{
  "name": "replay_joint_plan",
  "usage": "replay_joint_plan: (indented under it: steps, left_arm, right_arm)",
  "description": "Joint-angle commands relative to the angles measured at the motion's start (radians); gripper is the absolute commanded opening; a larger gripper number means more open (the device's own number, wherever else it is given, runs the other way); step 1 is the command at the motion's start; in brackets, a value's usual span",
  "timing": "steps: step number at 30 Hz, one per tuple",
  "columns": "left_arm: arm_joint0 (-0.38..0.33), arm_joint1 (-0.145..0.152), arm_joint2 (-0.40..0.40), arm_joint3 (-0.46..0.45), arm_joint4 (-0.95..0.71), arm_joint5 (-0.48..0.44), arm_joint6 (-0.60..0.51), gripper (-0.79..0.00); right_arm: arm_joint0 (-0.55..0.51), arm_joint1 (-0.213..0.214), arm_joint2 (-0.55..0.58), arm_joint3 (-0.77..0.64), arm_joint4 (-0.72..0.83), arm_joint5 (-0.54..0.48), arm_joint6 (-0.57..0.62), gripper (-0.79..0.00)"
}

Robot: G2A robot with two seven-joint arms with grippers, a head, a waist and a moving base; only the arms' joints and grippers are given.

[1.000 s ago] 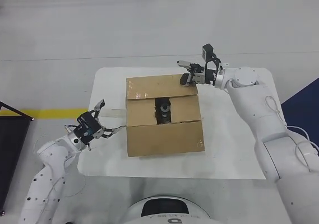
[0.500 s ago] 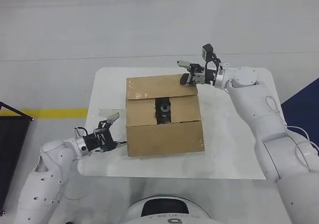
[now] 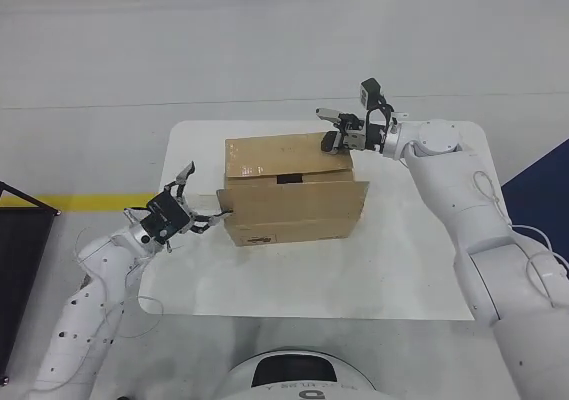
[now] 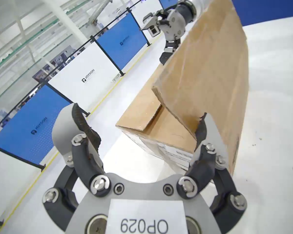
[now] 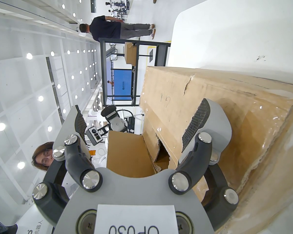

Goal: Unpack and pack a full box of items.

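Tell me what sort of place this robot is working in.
Probably a big industrial hall or demo floor, not a home: blue and white partition panels line the walkway, rows of ceiling lights sit high overhead, and a yellow line marks the grey floor beside the white table.

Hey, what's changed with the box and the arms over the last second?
The left gripper, open, dipped to the left corner of the near flap, then rose, lifting that flap from lying flat to standing upright, so the opening is now nearly covered. The right gripper stayed open at the far right corner of the box, which kept its place.
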Motion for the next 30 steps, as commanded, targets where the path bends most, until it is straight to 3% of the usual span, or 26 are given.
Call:
replay_joint_plan:
  steps: [1, 8, 15, 19, 23, 30]
  left_arm:
    - [-0.041, -0.012, 0.043, 0.034, -0.048, 0.038, -0.118, 0.000]
    - [-0.119, -0.032, 0.152, 0.089, -0.045, 0.093, -0.262, 0.000]
    - [-0.154, -0.040, 0.195, 0.096, -0.073, 0.111, -0.269, 0.000]
    - [-0.157, -0.041, 0.200, 0.093, -0.080, 0.119, -0.273, 0.000]
    - [-0.160, -0.043, 0.201, 0.096, -0.110, 0.130, -0.264, 0.000]
    - [-0.136, -0.038, 0.132, 0.079, -0.204, 0.175, -0.233, 0.000]
  right_arm:
    - [0.000, 0.000, 0.000, 0.000, 0.000, 0.000, 0.000, 0.000]
    - [0.000, 0.000, 0.000, 0.000, 0.000, 0.000, 0.000, 0.000]
    - [-0.036, 0.005, 0.015, -0.066, 0.034, -0.022, 0.035, 0.000]
    - [-0.090, 0.041, 0.066, -0.150, 0.071, -0.008, 0.190, 0.000]
    - [-0.142, 0.073, 0.087, -0.239, 0.013, 0.045, 0.241, 0.000]
    - [-0.215, 0.101, 0.092, -0.391, -0.099, 0.190, 0.139, 0.000]
